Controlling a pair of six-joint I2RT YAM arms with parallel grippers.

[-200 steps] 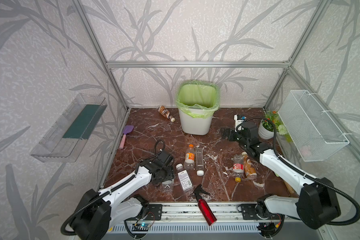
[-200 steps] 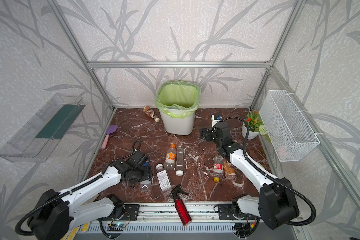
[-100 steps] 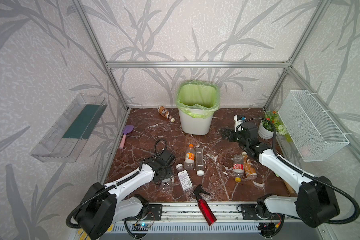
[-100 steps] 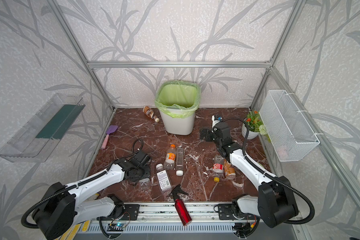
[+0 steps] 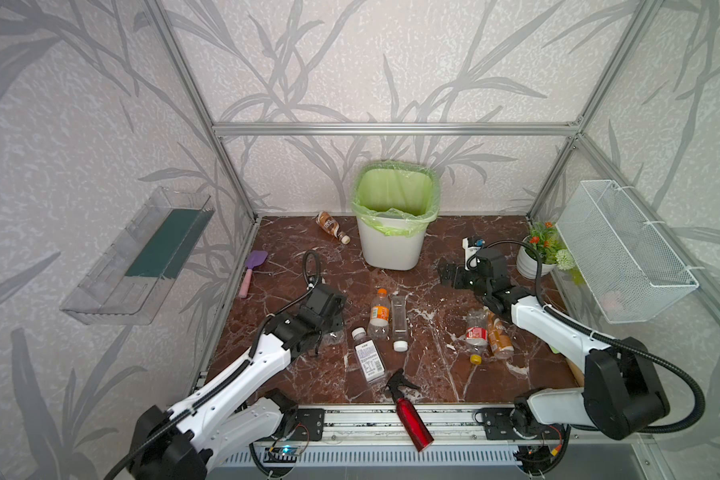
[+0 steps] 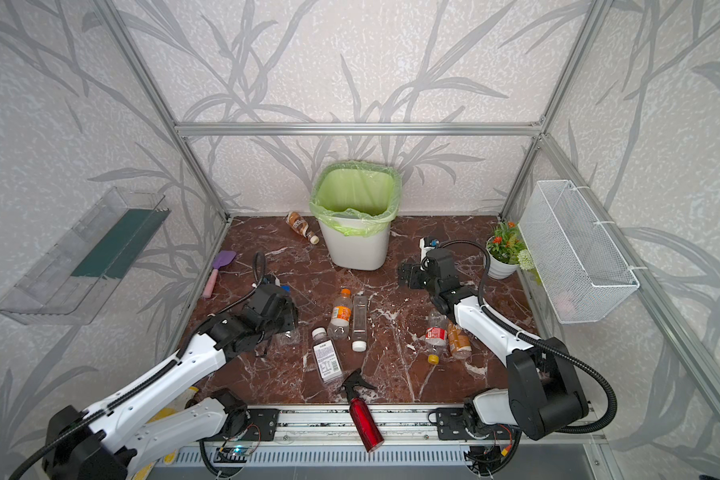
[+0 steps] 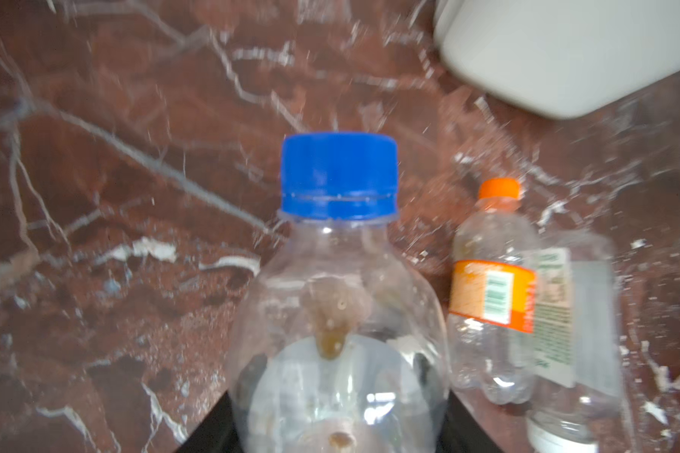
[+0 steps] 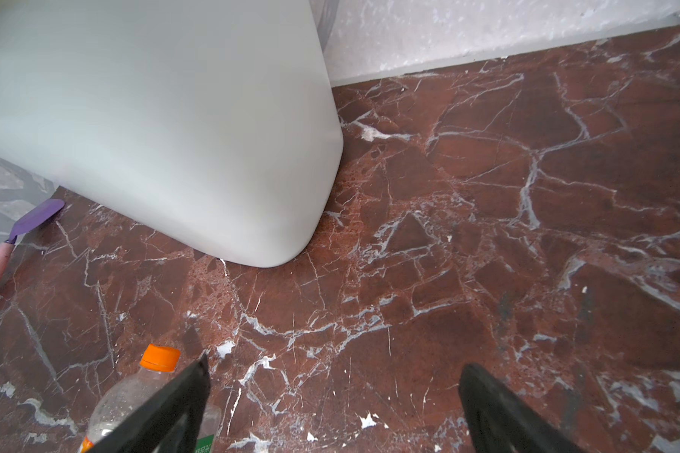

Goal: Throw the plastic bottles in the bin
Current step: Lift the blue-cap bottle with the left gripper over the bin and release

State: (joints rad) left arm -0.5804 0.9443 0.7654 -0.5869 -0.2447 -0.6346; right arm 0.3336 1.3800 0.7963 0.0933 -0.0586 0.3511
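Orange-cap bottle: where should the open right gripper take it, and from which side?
I'd pinch the orange-cap bottle at the neck, just under the cap, coming straight down. It lies flat, and the clear bottle lies close along its body, leaving little room for a jaw there; the tapering neck stands clear of it.

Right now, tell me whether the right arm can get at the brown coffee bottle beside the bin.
Probably not directly: the bin stands between the open right gripper and the brown coffee bottle; it must go around.
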